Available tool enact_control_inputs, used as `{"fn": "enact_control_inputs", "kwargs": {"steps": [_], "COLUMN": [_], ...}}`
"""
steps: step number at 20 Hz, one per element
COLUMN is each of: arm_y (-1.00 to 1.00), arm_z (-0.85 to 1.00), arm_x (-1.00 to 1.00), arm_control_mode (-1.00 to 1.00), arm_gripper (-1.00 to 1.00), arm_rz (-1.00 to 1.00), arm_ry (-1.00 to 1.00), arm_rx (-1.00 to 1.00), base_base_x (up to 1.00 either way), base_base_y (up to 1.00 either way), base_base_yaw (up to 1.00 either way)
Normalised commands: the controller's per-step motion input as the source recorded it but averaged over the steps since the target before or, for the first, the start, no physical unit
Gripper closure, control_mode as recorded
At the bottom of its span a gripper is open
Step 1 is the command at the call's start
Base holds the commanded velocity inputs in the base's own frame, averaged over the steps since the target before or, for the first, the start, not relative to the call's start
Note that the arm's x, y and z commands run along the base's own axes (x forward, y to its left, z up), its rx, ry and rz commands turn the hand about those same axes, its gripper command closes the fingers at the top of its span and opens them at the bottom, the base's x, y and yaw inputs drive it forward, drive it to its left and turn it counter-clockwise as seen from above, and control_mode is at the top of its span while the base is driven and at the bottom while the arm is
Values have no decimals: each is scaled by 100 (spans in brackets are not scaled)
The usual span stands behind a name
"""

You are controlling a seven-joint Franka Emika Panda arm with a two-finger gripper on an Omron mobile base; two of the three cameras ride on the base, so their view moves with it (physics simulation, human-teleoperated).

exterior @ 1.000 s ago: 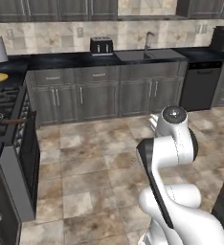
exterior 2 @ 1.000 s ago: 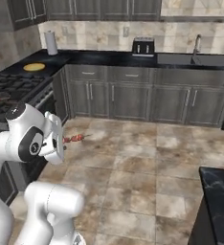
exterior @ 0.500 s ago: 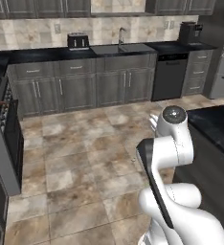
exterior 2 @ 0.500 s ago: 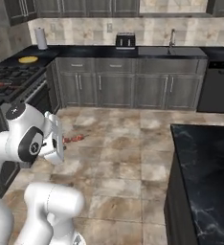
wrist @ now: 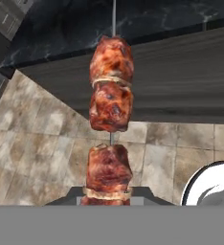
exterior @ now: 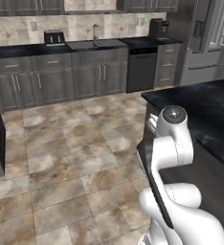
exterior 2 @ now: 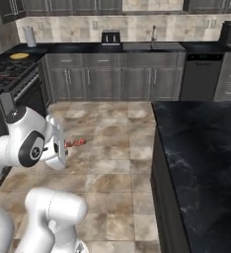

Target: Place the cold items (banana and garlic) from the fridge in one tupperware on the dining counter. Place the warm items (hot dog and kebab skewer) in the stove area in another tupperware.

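The kebab skewer [wrist: 110,103], a thin metal stick with reddish-brown meat chunks, fills the middle of the hand view, and my gripper [wrist: 108,197] is shut on its lower end. From the right base camera the gripper [exterior 2: 64,146] sits beside the arm's white elbow, and the skewer [exterior 2: 78,143] sticks out over the tiled floor. The dining counter [exterior 2: 201,148], black veined marble on a dark base, lies to the right, and the skewer tip points toward the counter [wrist: 147,19]. The stove area [exterior 2: 11,79] is at the far left. The grey fridge [exterior: 205,43] stands at the back right.
Grey base cabinets under a black worktop run along the back wall with a toaster [exterior 2: 110,37], a sink [exterior 2: 154,45], a dishwasher [exterior 2: 199,74] and a paper towel roll [exterior 2: 29,35]. Open tiled floor [exterior: 71,158] lies between the cabinets and the dining counter [exterior: 205,105].
Both base views have swung to the right: the stove slid toward the left edge and the dining counter came in on the right. The skewer stays held in the gripper.
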Motion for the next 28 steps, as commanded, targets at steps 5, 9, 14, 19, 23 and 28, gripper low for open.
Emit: {"fn": "enact_control_inputs", "kwargs": {"steps": [5, 9, 14, 19, 23, 28], "arm_y": [0, 0, 0, 0, 0, 0], "arm_z": [0, 0, 0, 0, 0, 0], "arm_x": [0, 0, 0, 0, 0, 0], "arm_control_mode": [100, 100, 100, 100, 100, 100], "arm_gripper": [100, 100, 100, 100, 100, 100], "arm_rz": [0, 0, 0, 0, 0, 0], "arm_ry": [0, 0, 0, 0, 0, 0], "arm_rx": [0, 0, 0, 0, 0, 0], "base_base_x": [-100, -100, -92, -20, 0, 1], "base_base_y": [-61, -70, -81, -100, -100, -100], "base_base_yaw": [-22, -22, -22, -21, -19, -16]}}
